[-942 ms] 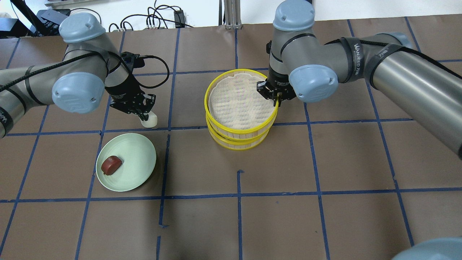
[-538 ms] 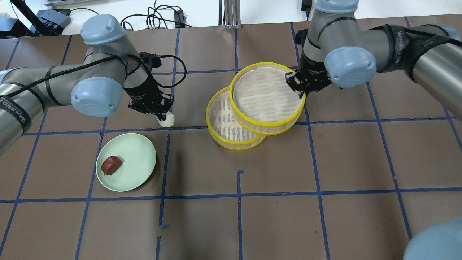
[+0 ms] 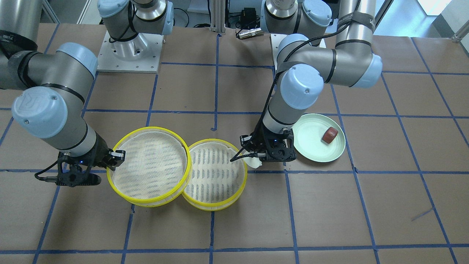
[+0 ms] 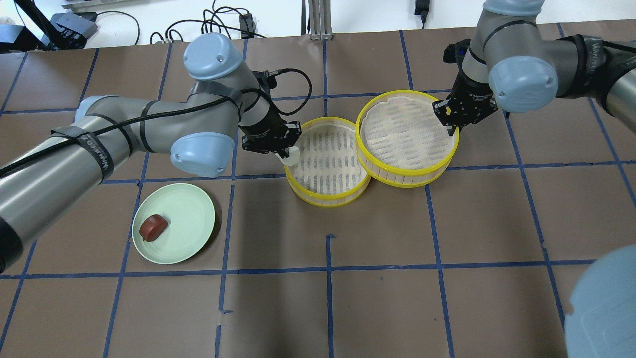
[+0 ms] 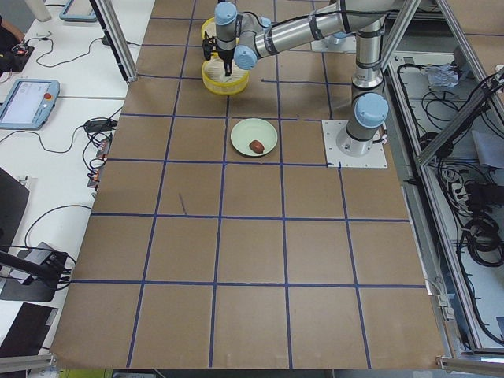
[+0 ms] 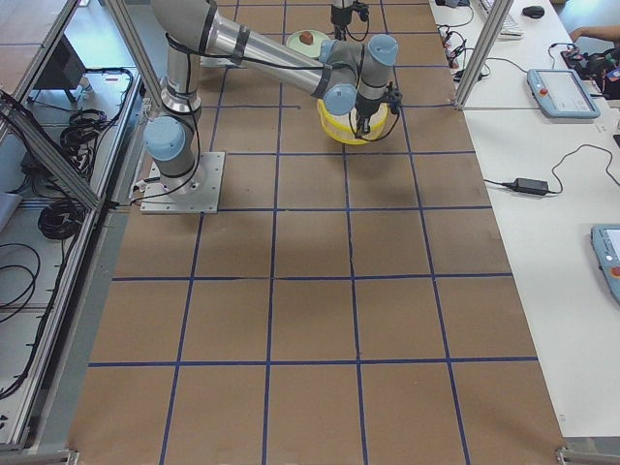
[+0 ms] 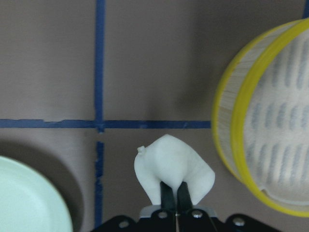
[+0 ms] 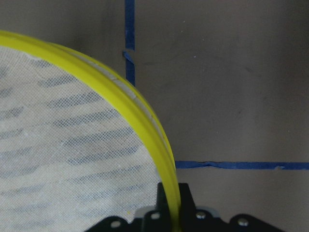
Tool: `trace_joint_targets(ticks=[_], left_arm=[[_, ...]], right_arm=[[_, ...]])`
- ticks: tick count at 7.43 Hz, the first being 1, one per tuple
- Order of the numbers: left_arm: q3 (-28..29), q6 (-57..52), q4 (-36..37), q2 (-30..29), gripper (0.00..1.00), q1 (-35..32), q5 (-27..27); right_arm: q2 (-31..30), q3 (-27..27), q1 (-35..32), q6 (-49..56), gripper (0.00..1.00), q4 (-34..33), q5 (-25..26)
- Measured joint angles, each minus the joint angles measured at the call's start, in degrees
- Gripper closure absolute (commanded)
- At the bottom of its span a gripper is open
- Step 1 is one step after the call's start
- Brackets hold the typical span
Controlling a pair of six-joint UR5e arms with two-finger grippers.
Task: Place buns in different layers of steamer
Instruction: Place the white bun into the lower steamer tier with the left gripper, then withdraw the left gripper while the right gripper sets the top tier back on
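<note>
I see my left gripper (image 7: 175,191) fingers pinching the white bun (image 7: 173,164) just beside the lower steamer tray (image 4: 325,195). Right gripper (image 8: 173,195) fingers clamp the upper tray (image 4: 405,176) rim (trays side by side). The reddish-brown bun (image 4: 153,227) lies on the plate (image 4: 191,214).

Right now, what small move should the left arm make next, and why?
Probably carry the white bun farther over the lower tray before releasing. The left end effector holds it at that tray's rim, while the right end effector holds the upper tray aside, so the lower tray lies mostly uncovered.
</note>
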State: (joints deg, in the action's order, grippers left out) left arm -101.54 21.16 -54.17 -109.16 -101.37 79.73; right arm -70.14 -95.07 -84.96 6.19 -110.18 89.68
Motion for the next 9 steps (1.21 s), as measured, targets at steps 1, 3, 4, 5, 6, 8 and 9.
trace_joint_targets(ticks=[1, 3, 4, 5, 6, 8, 9], left_arm=[[0.1, 2.1, 1.4, -0.8, 0.00, -1.0, 0.0], [0.1, 3.1, 2.1, -1.1, 0.00, -1.5, 0.9], [0.2, 1.5, 2.1, -0.7, 0.00, -1.5, 3.2], [0.3, -2.1, 2.0, 0.4, 0.00, -1.3, 6.6], [0.3, -6.1, 1.1, 1.8, 0.00, -0.5, 8.8], [0.3, -15.2, -6.1, 7.0, 0.00, 4.5, 10.2], [0.4, -19.6, -11.3, 10.8, 0.00, 7.4, 10.2]], right_arm=[[0.0, -0.5, 0.1, 0.0, 0.96, 0.0, 0.0], [-0.1, -0.8, 0.1, -0.5, 0.97, -0.1, 0.1], [-0.3, -0.8, 0.1, -0.8, 0.97, -0.1, 0.1], [-0.6, -0.7, 0.0, -2.2, 0.97, 0.1, 0.1], [-1.0, -0.6, -0.7, -5.3, 0.97, 0.5, 0.0], [-2.0, -0.3, -5.8, -14.3, 0.97, 0.6, -0.1], [-2.1, -0.2, -9.4, -19.0, 0.97, 0.2, 0.4]])
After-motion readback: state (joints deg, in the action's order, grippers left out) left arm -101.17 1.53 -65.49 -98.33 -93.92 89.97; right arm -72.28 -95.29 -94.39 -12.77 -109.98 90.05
